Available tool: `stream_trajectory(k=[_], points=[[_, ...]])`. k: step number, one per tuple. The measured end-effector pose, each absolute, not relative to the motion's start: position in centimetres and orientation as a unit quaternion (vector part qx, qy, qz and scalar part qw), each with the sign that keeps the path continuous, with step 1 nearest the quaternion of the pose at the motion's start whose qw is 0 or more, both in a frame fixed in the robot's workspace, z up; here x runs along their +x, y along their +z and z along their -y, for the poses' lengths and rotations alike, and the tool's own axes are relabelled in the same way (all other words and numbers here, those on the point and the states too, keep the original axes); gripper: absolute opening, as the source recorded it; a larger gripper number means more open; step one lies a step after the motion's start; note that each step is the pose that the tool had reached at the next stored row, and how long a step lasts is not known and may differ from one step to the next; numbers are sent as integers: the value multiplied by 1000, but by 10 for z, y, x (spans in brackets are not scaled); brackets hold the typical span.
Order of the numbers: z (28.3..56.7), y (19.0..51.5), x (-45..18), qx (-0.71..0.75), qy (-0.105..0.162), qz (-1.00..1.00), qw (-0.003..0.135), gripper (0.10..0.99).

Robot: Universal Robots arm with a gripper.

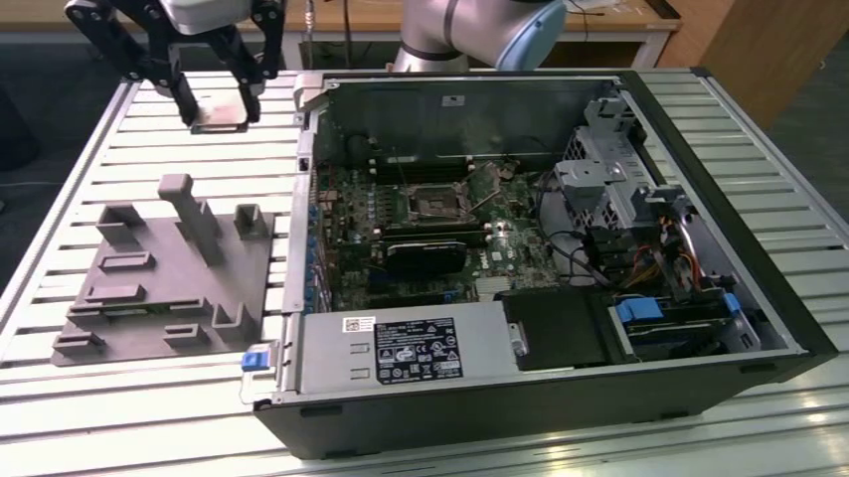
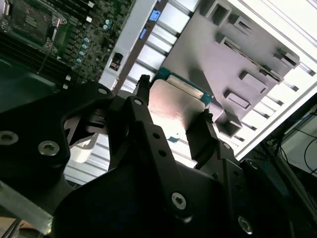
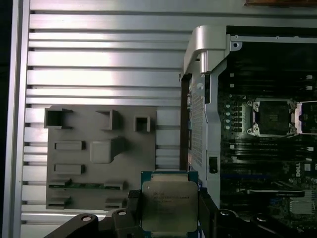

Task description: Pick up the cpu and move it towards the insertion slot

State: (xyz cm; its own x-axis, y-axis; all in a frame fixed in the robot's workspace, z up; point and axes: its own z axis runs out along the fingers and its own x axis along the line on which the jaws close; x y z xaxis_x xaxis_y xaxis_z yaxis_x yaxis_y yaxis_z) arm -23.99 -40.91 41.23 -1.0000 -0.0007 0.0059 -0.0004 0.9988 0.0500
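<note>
My gripper hangs above the slatted table at the far end, on the exterior view's left, outside the open computer case. It is shut on the cpu, a flat silvery square chip held level between the two black fingers. In both wrist views the cpu sits clamped by its two opposite edges. The insertion slot, a silver frame around a dark centre, lies on the motherboard inside the case, well to the exterior view's right of the gripper. Both wrist views also take in that insertion slot, uncovered.
A grey plastic fixture plate with upright blocks lies on the table below the gripper. The case wall stands between gripper and motherboard. Cables and a drive cage crowd the case's right side; a power supply sits at its near end.
</note>
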Motion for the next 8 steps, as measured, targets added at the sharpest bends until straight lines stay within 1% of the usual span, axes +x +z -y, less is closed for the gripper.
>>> stream_trajectory(k=[8], points=[[409,412,-211,0,-25,1000,7,545]])
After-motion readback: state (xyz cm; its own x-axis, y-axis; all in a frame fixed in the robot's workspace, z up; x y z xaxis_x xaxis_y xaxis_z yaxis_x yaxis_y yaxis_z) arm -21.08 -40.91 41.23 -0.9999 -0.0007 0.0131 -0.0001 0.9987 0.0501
